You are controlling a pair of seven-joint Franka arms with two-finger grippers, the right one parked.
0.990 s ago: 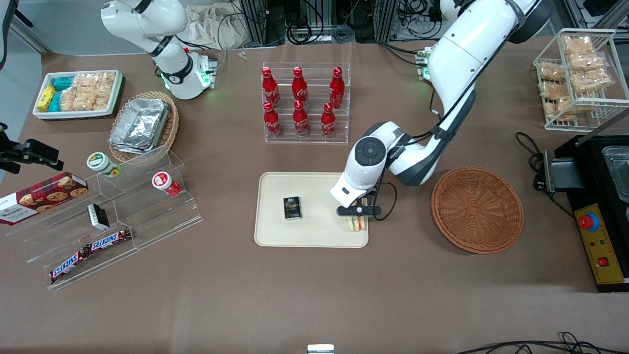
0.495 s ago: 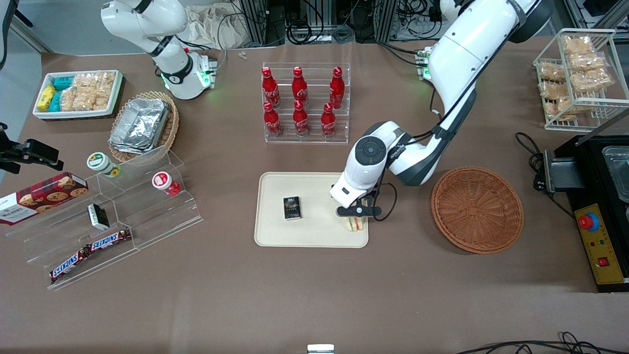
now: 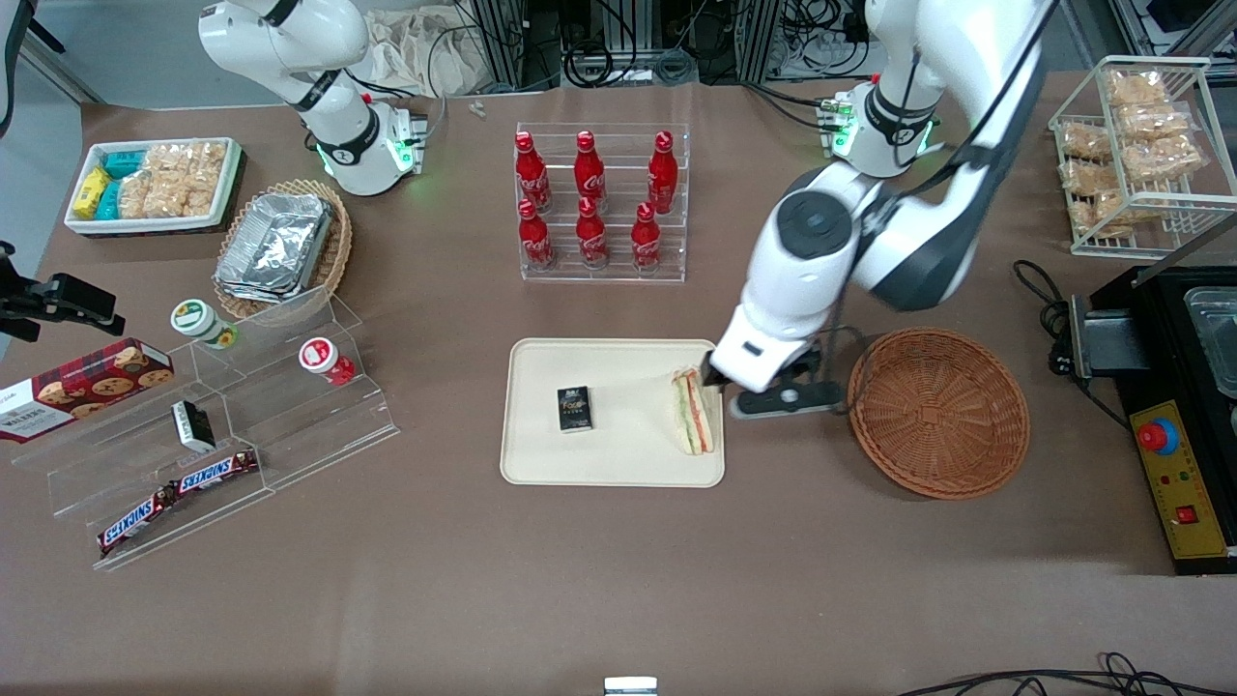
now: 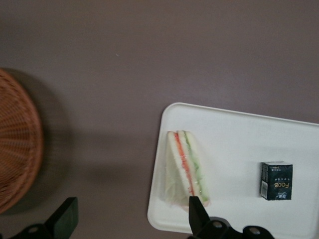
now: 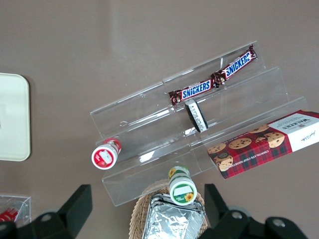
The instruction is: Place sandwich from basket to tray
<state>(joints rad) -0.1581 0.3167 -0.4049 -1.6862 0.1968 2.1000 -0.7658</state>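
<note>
From the front, the sandwich [image 3: 695,411] lies on the tray [image 3: 541,464] at the edge nearest the basket [image 3: 937,413], its long axis running from the bottle rack's side of the tray toward the camera. The gripper [image 3: 763,387] hangs above the strip of table between tray and basket, beside the sandwich's narrow end and apart from it; the wrist housing covers the fingertips here, so their spread is hard to judge from this angle. In the left wrist view, the two fingers [image 4: 65,219] stand wide apart with nothing between them, the sandwich [image 4: 185,168] resting free on the tray [image 4: 239,134], one fingertip overlapping its wide end in the picture, probably well above it. The small dark box [image 4: 276,180] lies farther in on the tray; the basket [image 4: 17,144] is cut off at the frame's edge, and its visible part holds nothing. In the right wrist view, only a corner of the tray [image 5: 14,117] shows, with neither the sandwich nor the gripper.
</note>
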